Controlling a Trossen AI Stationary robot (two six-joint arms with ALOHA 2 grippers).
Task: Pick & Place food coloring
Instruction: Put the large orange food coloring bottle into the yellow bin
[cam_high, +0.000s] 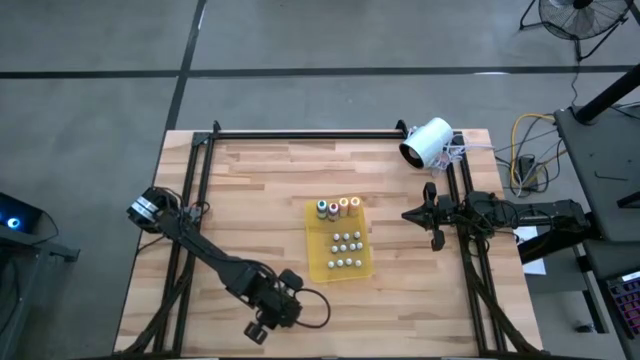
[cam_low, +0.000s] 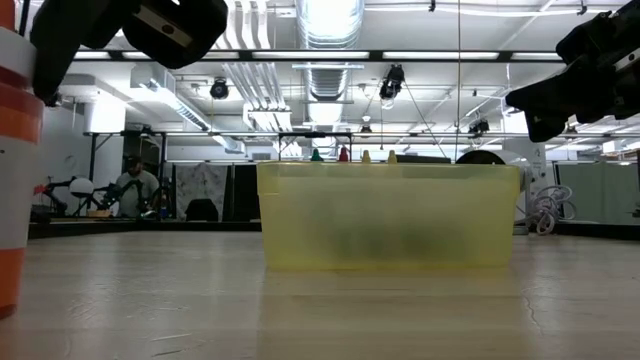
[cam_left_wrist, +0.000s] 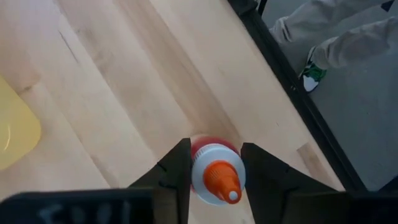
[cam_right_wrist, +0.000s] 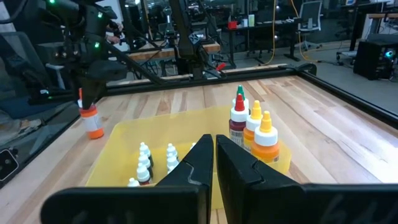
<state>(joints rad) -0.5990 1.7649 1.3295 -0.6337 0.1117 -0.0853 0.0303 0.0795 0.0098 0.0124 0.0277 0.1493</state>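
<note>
L pincer (cam_left_wrist: 214, 177) low at table's near edge, fingers gripping tilted orange-capped bottle (cam_left_wrist: 216, 174).

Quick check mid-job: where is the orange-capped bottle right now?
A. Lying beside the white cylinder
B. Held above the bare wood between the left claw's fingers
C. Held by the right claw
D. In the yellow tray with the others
B: the left wrist view shows the orange-capped bottle held above the wooden table by the left claw, outside the yellow tray.
</note>
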